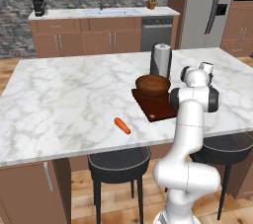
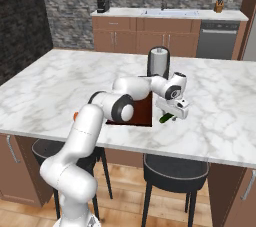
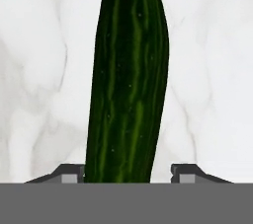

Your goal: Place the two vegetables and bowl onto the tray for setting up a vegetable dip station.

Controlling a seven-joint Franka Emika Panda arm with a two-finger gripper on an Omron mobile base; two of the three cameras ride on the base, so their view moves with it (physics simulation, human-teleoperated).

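One of the three things looks done. Start at the left: the carrot [image 1: 122,126] lies by itself on the white counter [image 1: 59,99], near the front edge and a little way left of the tray [image 1: 157,107]. It is not on the tray yet, so you have that one left to do.

Next, in the middle, the bowl [image 1: 153,85] sits on the far part of the tray, and the near part is bare. A paper towel roll [image 1: 160,59] stands just behind the bowl.

On the right, the cucumber [image 3: 128,80] lies flat on the counter, just past the tray's right side. The gripper [image 2: 170,114] is low over it, with one finger on each side. The fingers are apart and do not squeeze it, because you can see a gap on one side.

So you have two vegetables left to move.
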